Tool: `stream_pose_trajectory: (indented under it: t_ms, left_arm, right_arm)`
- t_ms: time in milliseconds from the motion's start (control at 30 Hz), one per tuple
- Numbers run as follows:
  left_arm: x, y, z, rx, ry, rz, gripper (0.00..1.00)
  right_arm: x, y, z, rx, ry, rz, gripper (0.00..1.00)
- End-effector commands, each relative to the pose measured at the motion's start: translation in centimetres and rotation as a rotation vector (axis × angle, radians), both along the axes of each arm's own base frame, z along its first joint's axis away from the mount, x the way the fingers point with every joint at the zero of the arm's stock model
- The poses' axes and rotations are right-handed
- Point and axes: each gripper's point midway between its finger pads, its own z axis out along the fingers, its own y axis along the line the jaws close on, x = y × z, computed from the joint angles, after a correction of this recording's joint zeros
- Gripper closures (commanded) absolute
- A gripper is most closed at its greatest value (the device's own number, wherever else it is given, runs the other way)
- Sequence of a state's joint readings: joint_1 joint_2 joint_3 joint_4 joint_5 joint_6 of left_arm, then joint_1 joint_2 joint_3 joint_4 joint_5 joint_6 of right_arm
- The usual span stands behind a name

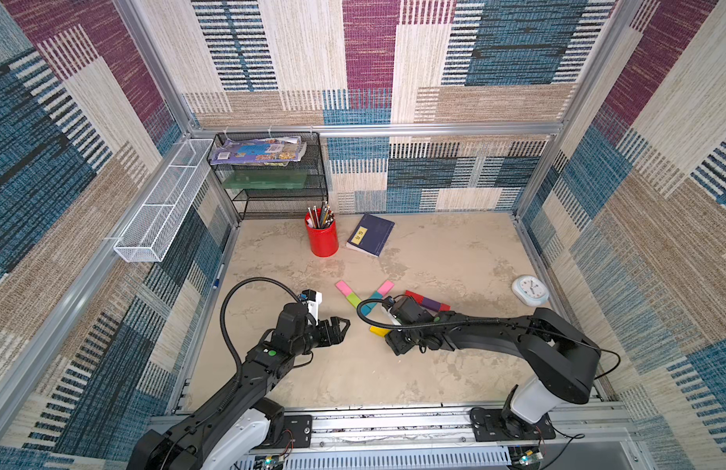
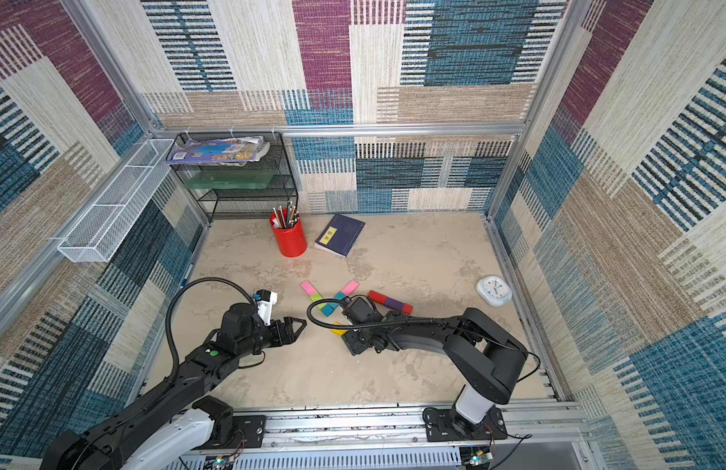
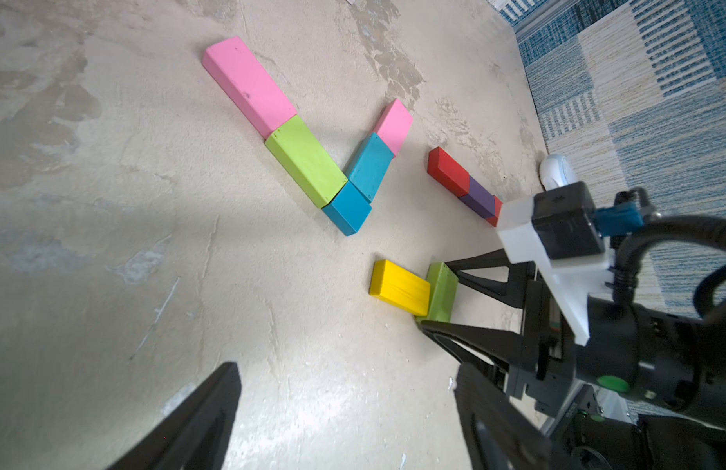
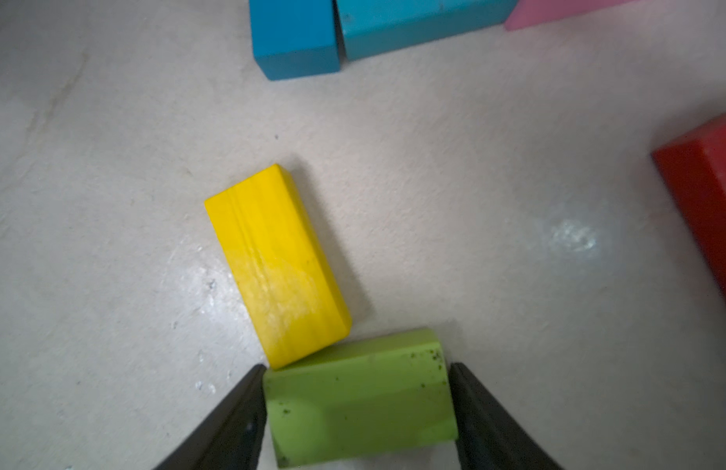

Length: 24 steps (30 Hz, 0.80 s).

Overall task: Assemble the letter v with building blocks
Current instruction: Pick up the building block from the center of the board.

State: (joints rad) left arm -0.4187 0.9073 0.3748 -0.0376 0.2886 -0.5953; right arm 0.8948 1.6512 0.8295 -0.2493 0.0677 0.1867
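Ten blocks lie on the mottled table (image 1: 353,378): two pink, two lime, two teal, two red, one purple, one yellow. Five make a V at mid-table: a long pink (image 3: 247,85) and a lime (image 3: 306,160) end to end as one stroke, a teal (image 3: 369,169) and a pink square (image 3: 394,126) as the other, and a teal square (image 3: 347,209) at the point. At 3 o'clock of the V runs a row of red (image 1: 414,296), purple (image 1: 430,303) and a second red (image 1: 444,307). At 5 o'clock of its point the yellow (image 4: 274,264) lies flat, one corner touching the loose lime (image 4: 361,403). The right gripper (image 4: 356,366) has its two fingers closing on opposite ends of the loose lime, which sits on the table. The left gripper (image 3: 345,366) hangs at 8 o'clock of the V, spread wide and holding nothing. In both top views the right wrist hides the loose lime and part of the yellow. In the left wrist view the second red is mostly covered by the other arm's camera. There is one red cup (image 1: 322,240) of pencils at 12 o'clock, one navy book (image 1: 369,235) at 1 o'clock and one white clock (image 1: 530,290) at the table's 3 o'clock edge. One black mesh rack (image 1: 272,191) stands in the 11 o'clock corner, with a magazine (image 1: 257,150) on top. One white wire basket (image 1: 162,199) hangs on the wall at 9 o'clock. The book's yellow label, the magazine cover and the clock numerals are too small to read.
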Motion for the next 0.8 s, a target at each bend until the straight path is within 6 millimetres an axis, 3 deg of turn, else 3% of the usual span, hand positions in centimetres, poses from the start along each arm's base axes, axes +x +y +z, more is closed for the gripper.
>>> stream_pose_trajectory:
  t_ms: [0,100,233,300,500,600,767]
  left_arm:
    - [0.3,-0.2,0.5,-0.029,-0.009,0.010,0.14]
    - [0.4,-0.2,0.5,-0.025,-0.010,0.006,0.14]
    - [0.4,-0.3,0.6,-0.023,-0.013,0.002,0.14]
    - [0.4,-0.3,0.5,-0.024,-0.012,0.001,0.14]
    - [0.4,-1.3,1.2,-0.042,-0.016,-0.055,0.17]
    - [0.6,-2.2,1.7,-0.049,-0.021,-0.095,0.18]
    - [1.2,-5.5,3.1,-0.062,-0.047,-0.189,0.19]
  right_arm:
    - [-1.2,-0.9,-1.0,-0.041,0.065,-0.007,0.36]
    - [-1.4,-1.1,-1.0,-0.055,0.077,-0.007,0.40]
    - [-1.7,-1.4,-0.6,-0.064,0.085,-0.006,0.56]
    - [-1.7,-1.4,-0.3,-0.062,0.085,-0.005,0.58]
    - [0.0,-2.4,3.3,-0.037,0.021,-0.056,0.61]
    - [2.8,-4.9,6.1,-0.023,-0.046,-0.148,0.60]
    - [8.8,-12.5,9.9,-0.070,-0.129,-0.376,0.59]
